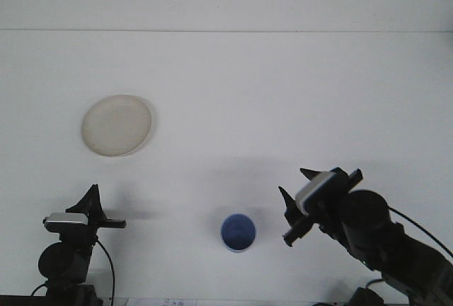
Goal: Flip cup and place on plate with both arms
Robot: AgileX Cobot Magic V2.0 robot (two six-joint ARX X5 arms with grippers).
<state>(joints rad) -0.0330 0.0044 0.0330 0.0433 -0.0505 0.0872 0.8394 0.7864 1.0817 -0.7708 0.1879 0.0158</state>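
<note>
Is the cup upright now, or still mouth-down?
Upright. The cup stands on the table with its round mouth facing up, blue inside visible, and the right gripper is clear of it.
</note>
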